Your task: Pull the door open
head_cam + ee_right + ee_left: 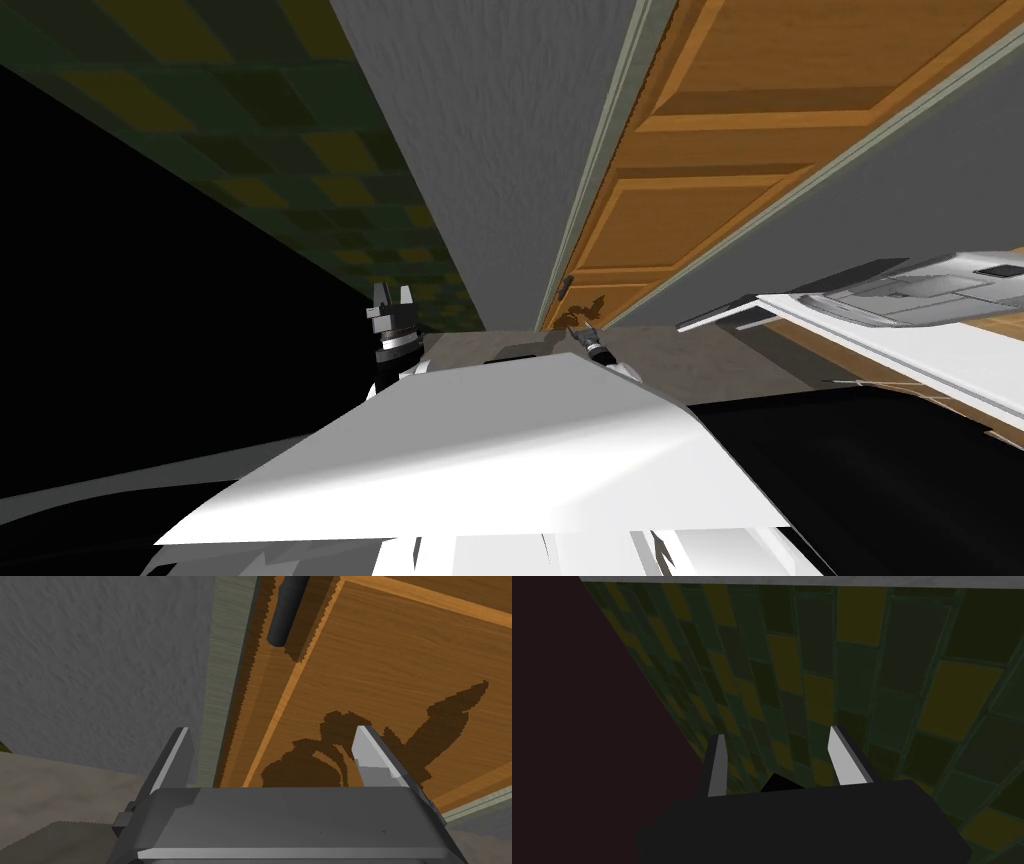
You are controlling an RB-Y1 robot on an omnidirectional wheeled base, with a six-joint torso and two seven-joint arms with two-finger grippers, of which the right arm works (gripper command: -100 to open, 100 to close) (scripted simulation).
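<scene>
Right gripper (272,730) fingers (372,758) parted — door handle (286,606) ahead, untouched.

head looks steeply down at the door (700,200), right wrist close on it.

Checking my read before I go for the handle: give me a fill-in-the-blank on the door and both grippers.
1. The panelled door is made of ____.
2. The dark door handle lies just ahead of the ____ arm's fingers.
3. The right gripper and the left gripper both have their fingers ____.
4. The left gripper faces a wall of green and ____ tiles.

Missing words: wood; right; open; yellow.
</scene>
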